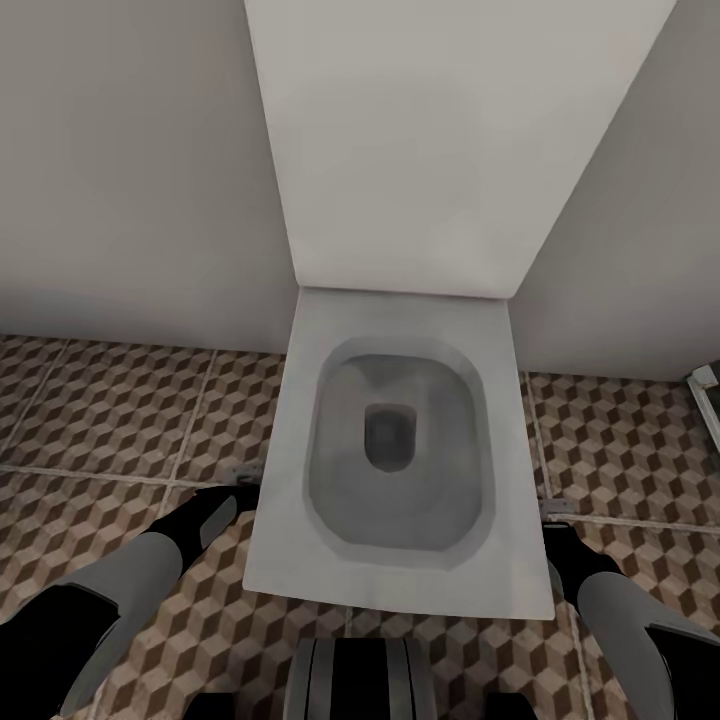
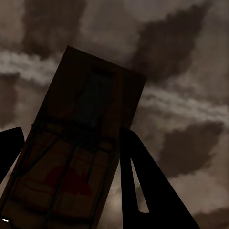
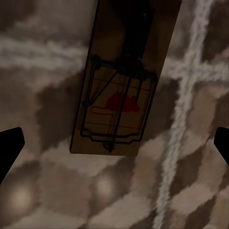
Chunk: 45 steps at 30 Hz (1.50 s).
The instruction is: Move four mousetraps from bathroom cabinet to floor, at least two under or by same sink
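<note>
A tan wooden mousetrap (image 2: 71, 157) with dark wire and a red mark sits between the two dark fingers of my left gripper (image 2: 71, 131), which is shut on its long edges just above the cube-patterned bathroom floor (image 2: 191, 105). A second mousetrap (image 3: 119, 100) lies flat on the floor tiles (image 3: 47, 191) beyond my right gripper (image 3: 114, 138), whose fingers stand wide open on either side, clear of it. In the head view my left gripper (image 1: 215, 505) hangs low on one side of a toilet and my right gripper (image 1: 560, 530) on the other. The cabinet and sink are out of view.
A white toilet (image 1: 400, 590) with its lid raised stands straight ahead against a pale wall (image 1: 120, 200), between my two arms. Patterned floor tiles (image 1: 100, 420) spread to both sides. A white object's corner (image 1: 705, 385) pokes in at the right edge.
</note>
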Motion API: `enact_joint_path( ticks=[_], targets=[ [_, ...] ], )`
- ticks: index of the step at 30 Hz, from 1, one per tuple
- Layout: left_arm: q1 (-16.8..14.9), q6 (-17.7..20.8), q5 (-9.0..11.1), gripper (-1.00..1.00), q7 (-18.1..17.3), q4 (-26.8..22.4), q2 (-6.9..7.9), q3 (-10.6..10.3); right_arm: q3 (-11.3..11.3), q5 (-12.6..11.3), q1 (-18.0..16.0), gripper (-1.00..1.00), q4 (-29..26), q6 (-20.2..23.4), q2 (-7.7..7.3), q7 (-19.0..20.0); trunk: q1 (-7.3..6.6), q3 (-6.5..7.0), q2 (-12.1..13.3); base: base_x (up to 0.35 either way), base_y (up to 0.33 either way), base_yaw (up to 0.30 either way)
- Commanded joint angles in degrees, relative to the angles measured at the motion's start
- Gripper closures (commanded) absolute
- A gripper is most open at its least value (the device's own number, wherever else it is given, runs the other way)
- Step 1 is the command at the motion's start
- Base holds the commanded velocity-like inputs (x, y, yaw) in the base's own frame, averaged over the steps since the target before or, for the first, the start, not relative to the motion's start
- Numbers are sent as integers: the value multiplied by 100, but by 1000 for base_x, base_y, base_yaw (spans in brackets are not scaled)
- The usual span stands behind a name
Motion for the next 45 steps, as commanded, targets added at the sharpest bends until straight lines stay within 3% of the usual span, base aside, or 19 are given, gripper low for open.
enact_joint_path(
  ticks=[1,43,44,45],
  targets=[
    [0,28,60,100,32,-17,6,-46,-33,59,-1,-100,-10,32,3,2,-1,-3,-1,0,0,0],
    [0,44,43,100,55,13,5,83,-33,59,-1,-100,-6,32,3,2,-1,-3,-1,0,0,0],
    [0,45,43,-100,56,15,5,84,-33,59,-1,-100,-4,32,3,0,-1,-3,-1,0,0,0],
    [0,45,42,-100,57,21,3,84,-33,59,-1,-100,-5,32,3,1,-1,-3,-1,0,0,0]
  ],
)
